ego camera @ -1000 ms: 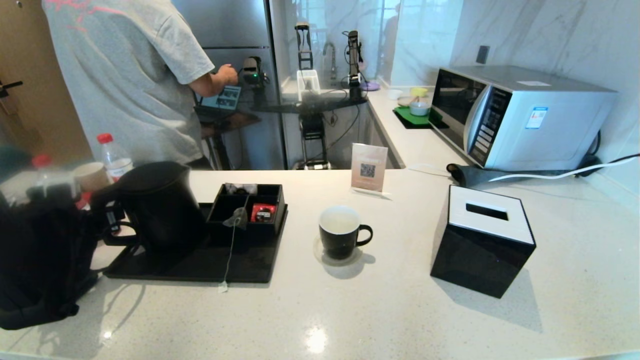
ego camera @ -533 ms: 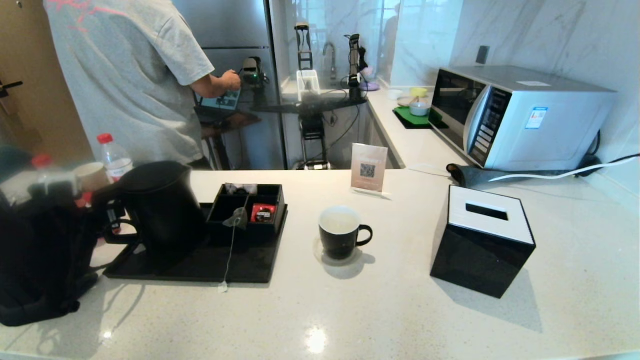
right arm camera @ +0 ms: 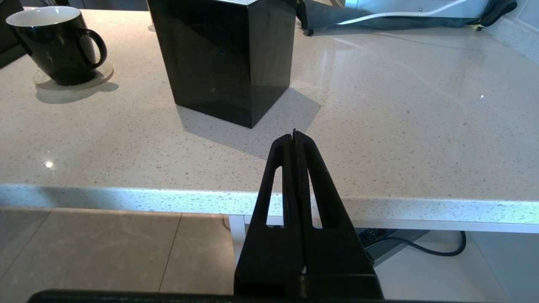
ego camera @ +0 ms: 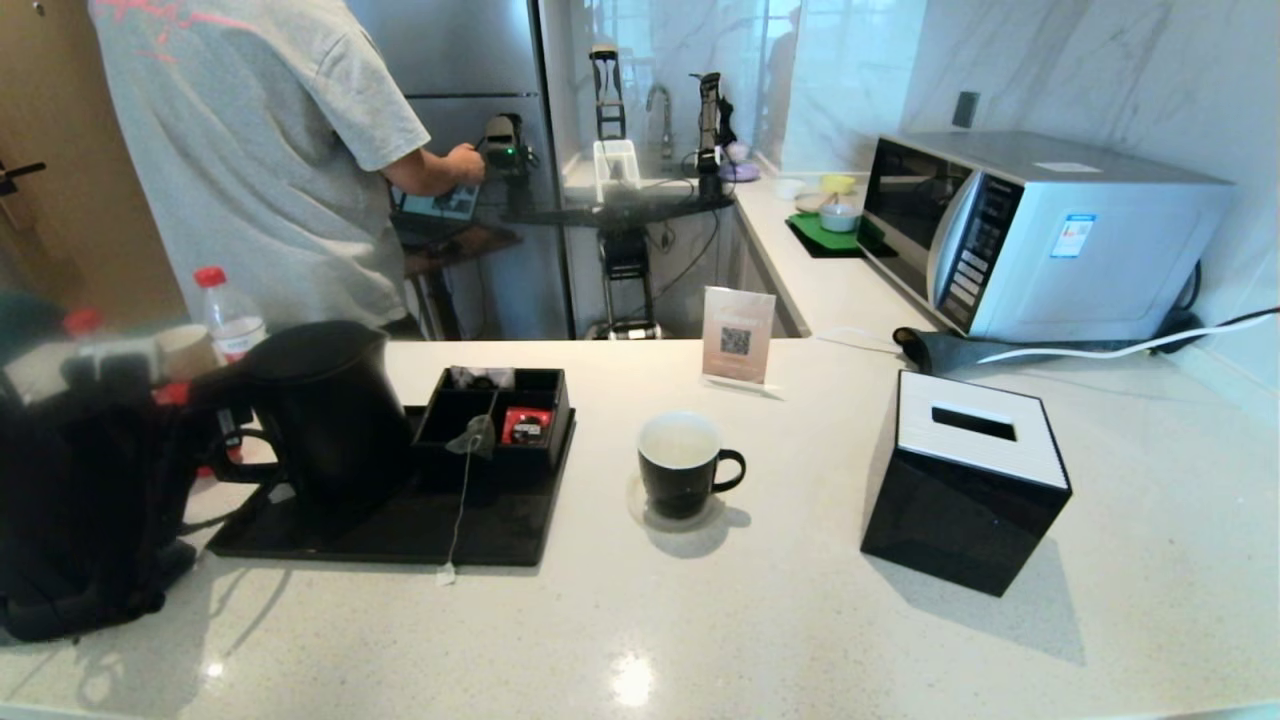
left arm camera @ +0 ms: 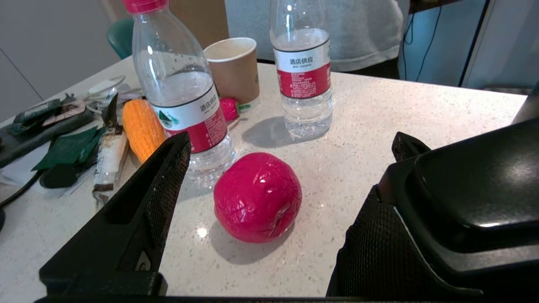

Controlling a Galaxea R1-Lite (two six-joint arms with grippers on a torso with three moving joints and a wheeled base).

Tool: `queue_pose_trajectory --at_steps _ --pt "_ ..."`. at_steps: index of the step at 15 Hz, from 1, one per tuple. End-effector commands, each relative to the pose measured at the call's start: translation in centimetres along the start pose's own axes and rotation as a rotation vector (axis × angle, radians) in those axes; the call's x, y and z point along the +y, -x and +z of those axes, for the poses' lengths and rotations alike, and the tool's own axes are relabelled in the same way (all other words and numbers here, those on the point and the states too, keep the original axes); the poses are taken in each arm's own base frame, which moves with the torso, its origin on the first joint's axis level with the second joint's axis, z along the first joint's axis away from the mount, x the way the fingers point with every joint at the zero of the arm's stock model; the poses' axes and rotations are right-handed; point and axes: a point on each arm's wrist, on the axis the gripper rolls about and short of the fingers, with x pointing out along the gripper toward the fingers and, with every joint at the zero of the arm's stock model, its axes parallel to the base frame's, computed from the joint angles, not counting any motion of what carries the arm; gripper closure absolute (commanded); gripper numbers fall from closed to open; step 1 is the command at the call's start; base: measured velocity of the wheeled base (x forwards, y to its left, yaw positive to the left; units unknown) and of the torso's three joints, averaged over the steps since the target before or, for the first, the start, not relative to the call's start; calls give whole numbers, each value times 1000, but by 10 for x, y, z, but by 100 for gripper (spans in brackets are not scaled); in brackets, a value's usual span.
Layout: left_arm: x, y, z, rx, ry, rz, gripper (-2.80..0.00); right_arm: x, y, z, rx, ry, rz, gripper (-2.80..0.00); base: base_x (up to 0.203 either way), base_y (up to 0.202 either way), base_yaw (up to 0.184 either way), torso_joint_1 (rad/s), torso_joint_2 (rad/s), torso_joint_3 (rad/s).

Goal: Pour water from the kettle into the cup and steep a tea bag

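Note:
The matte black kettle (ego camera: pixel 315 415) stands upright on a black tray (ego camera: pixel 400 535) at the left. My left gripper (left arm camera: pixel 273 176) is open beside the kettle's handle (ego camera: pixel 235 465), with one finger (left arm camera: pixel 379 240) close against the kettle's top (left arm camera: pixel 476 189) and nothing held. The black cup (ego camera: pixel 685 467) sits on a clear coaster mid-counter; I cannot tell if it holds water. The tea bag (ego camera: pixel 473 437) hangs over the organizer's front, its string running down to the tag (ego camera: pixel 445 574). My right gripper (right arm camera: pixel 294 135) is shut and empty, low at the counter's front edge.
Two red-capped bottles (left arm camera: pixel 185 97), a tan paper cup (left arm camera: pixel 234 67), a red ball (left arm camera: pixel 257 197) and toy corn (left arm camera: pixel 141 128) crowd the counter left of the kettle. A black tissue box (ego camera: pixel 965 480), a QR sign (ego camera: pixel 737 337) and a microwave (ego camera: pixel 1040 235) stand to the right. A person (ego camera: pixel 260 150) stands behind.
My left arm has shifted slightly at the kettle's handle, and the kettle has moved a touch to the right. The cup, tea bag and right gripper have not moved.

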Motion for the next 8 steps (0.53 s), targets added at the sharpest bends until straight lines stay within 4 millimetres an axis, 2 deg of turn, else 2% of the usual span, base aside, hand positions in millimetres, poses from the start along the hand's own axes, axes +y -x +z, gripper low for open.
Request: queue_pose_trajectory --at_steps 1,8 --pt "0 -2 5 -52 9 -6 -280 0 0 0 2 0 1 0 0 0 0 0 0 0" --pt "0 -2 5 -53 10 -15 -280 0 0 0 2 0 1 0 0 0 0 0 0 0"
